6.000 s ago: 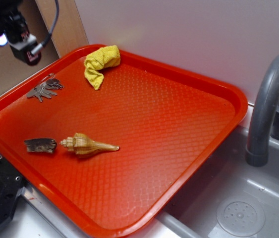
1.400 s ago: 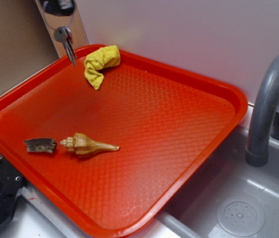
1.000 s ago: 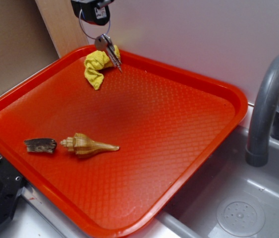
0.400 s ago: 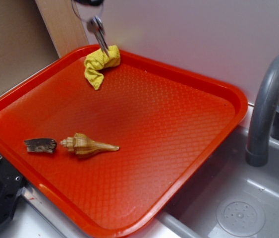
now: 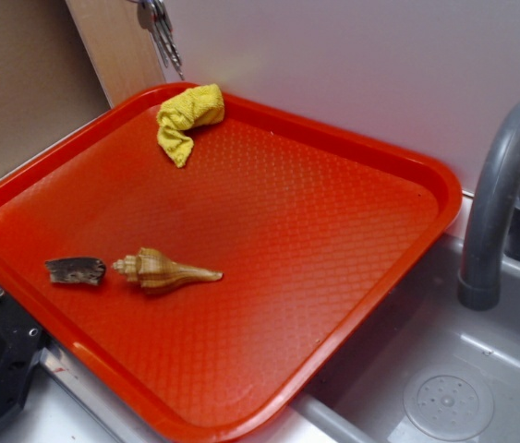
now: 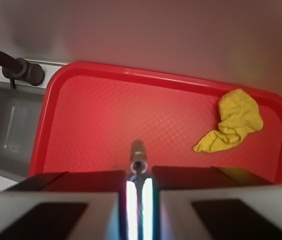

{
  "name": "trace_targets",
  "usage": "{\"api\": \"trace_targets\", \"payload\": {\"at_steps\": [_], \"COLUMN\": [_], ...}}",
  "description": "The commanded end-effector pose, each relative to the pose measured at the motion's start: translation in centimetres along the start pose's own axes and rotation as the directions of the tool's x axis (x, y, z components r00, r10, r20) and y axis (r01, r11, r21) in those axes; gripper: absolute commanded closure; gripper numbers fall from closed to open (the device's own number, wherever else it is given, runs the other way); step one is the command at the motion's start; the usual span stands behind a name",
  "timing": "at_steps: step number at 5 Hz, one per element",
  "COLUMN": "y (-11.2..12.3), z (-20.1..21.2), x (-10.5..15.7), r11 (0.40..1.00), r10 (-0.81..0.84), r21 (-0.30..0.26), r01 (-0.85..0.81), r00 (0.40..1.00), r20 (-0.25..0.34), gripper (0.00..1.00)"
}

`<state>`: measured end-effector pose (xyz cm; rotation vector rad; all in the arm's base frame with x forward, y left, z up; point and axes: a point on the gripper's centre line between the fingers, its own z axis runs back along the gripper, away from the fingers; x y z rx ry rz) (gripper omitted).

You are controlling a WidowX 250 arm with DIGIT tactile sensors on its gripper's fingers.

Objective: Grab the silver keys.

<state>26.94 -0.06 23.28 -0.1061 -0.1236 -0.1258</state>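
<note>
Keys are what we hold now. The silver keys (image 5: 160,29) hang high above the back left corner of the red tray (image 5: 407,231), above and to the left of the yellow cloth (image 5: 186,117). Our gripper (image 6: 139,187) is squeezed shut on them, with several keys dangling below. We should keep squeezing tight and move slowly, so the keys do not swing and slip down.
</note>
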Motion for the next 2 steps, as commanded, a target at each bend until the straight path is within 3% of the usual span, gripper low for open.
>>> {"api": "trace_targets", "payload": {"at_steps": [1,2], "y": [1.84,2.15], "z": [0.95,0.22], "x": [0.38,0.88], "r11": [1.0,1.0], "r10": [0.004,0.005], "r21": [0.027,0.029], "r01": [-0.005,-0.006], "r00": [0.998,0.998], "r20": [0.063,0.06], "gripper": [1.0,1.0]}}
